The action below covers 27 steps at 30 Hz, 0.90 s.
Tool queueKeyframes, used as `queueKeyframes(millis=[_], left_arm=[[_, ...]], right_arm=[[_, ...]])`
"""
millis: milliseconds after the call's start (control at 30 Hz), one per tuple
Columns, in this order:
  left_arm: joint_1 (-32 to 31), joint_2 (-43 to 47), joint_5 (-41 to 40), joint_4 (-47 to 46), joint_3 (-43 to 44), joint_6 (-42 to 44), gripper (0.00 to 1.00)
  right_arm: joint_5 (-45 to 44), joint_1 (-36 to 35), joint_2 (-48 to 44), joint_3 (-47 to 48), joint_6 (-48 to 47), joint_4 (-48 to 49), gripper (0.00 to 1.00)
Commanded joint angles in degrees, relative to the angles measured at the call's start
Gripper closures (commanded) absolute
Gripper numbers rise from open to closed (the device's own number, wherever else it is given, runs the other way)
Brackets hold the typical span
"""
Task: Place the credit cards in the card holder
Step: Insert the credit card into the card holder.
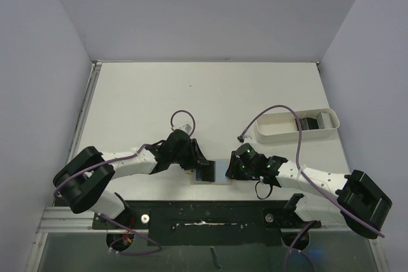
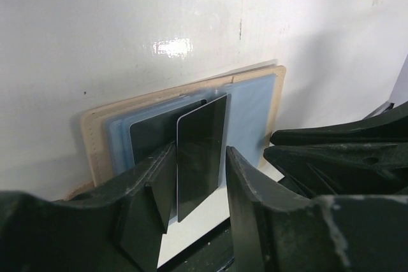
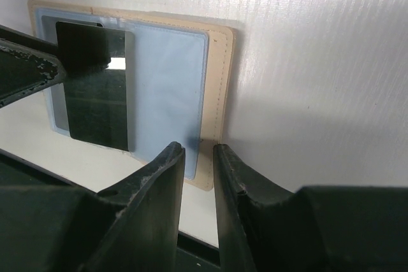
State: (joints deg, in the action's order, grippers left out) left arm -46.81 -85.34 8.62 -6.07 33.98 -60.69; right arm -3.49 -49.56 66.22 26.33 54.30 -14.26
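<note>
The tan card holder (image 1: 222, 175) lies open near the table's front edge, blue lining up (image 2: 252, 113) (image 3: 169, 74). A dark credit card (image 1: 205, 171) lies over its left half (image 2: 201, 138) (image 3: 99, 113). My left gripper (image 1: 199, 165) (image 2: 200, 151) stands over that half, and its fingers are opening on either side of the card. My right gripper (image 1: 231, 169) (image 3: 199, 148) hovers at the holder's right edge. Its jaws stand a narrow gap apart with nothing between them. More dark cards (image 1: 311, 122) lie in a white tray.
The white oblong tray (image 1: 274, 133) stands at the right, behind my right arm. Grey walls close in the table on three sides. The black base rail (image 1: 204, 214) runs just in front of the card holder. The right gripper's fingers (image 2: 331, 151) show in the left wrist view.
</note>
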Motion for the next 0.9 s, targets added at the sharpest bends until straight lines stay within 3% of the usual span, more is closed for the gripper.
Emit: queueKeyframes(millis=[0,400,867], left_arm=[[-0.04,2.42,-2.82,4.84,2.32,1.88,0.63],[-0.28,4.76,-1.24,7.65,2.55,0.74,0.60],[-0.90,3.59,0.08,6.06,2.40,-1.08,0.59]], right_arm=[[-1.44,-0.41,-1.24,0.11,0.22,0.99,0.74],[-1.35,-0.31,-1.40,1.86,0.21,-0.75,0.74],[-4.60,-0.27,-1.05,4.54,-0.51,-2.39,0.67]])
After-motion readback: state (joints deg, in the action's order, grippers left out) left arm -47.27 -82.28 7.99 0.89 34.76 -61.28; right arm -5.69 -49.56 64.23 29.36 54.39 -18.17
